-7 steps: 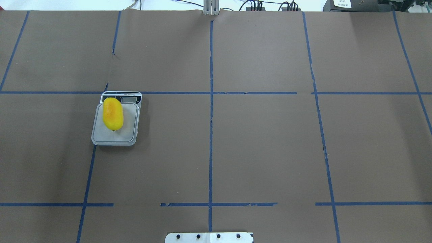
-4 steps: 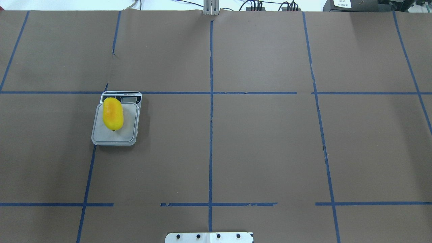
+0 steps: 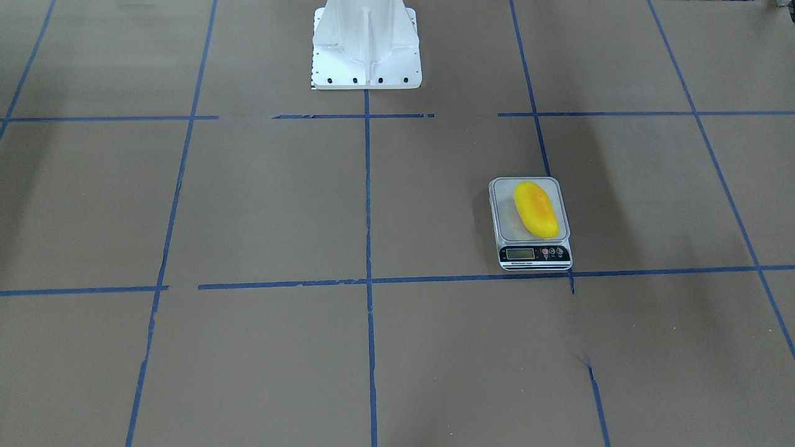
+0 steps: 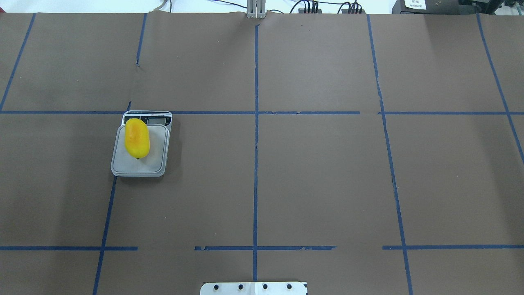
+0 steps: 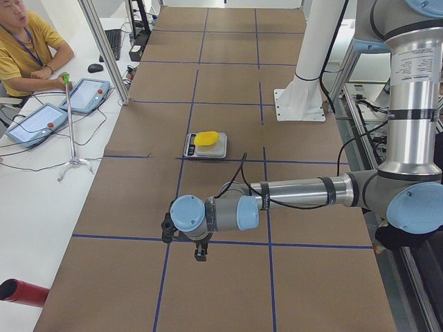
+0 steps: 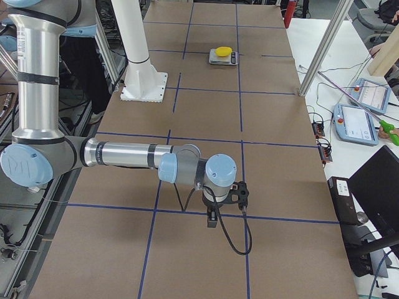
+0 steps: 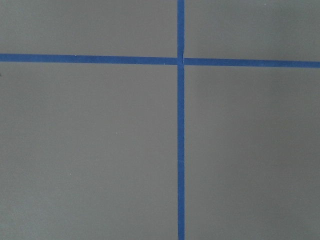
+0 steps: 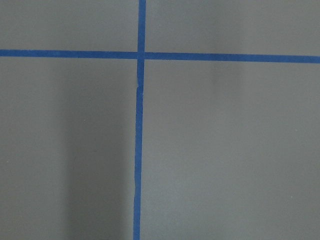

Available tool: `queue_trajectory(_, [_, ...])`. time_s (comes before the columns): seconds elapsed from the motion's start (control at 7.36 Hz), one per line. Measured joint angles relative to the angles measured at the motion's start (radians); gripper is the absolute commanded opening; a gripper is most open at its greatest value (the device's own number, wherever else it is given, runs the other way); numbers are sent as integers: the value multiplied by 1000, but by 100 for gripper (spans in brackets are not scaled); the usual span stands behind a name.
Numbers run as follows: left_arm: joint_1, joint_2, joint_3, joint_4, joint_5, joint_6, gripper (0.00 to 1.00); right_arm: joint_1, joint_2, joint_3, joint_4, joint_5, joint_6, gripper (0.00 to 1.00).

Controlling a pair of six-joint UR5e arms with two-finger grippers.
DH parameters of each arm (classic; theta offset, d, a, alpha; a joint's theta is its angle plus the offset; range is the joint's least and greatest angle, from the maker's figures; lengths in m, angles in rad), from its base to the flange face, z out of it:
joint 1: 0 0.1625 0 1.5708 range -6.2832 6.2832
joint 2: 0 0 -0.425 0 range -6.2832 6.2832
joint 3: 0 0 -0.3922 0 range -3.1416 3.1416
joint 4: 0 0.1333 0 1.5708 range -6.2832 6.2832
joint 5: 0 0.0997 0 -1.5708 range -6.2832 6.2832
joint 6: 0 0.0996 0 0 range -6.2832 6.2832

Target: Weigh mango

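The mango [image 4: 137, 138] is a glossy yellow fruit with an orange blush. It lies lengthwise on the left half of the small digital scale [image 4: 157, 162], on the table's left side. It also shows in the front view [image 3: 536, 209] and both side views [image 5: 206, 138] [image 6: 222, 51]. My left gripper [image 5: 199, 252] hangs over a tape crossing, well away from the scale. My right gripper [image 6: 212, 221] hangs well above the table's far right end. Both show only in side views, so I cannot tell if they are open or shut. The wrist views show only brown paper and blue tape.
The robot's white base [image 3: 366, 43] stands at the table's middle edge. An operator [image 5: 28, 48] sits at a side desk with tablets [image 5: 33, 122] and a thin stand [image 5: 73, 160]. Brown paper with blue tape lines covers the table [image 4: 327, 184].
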Motion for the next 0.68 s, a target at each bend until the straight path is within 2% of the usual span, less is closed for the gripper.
queue_trajectory(0.68, [-5, -10, -50, -42, 7, 5, 100, 0, 0, 0, 0, 0, 0, 100])
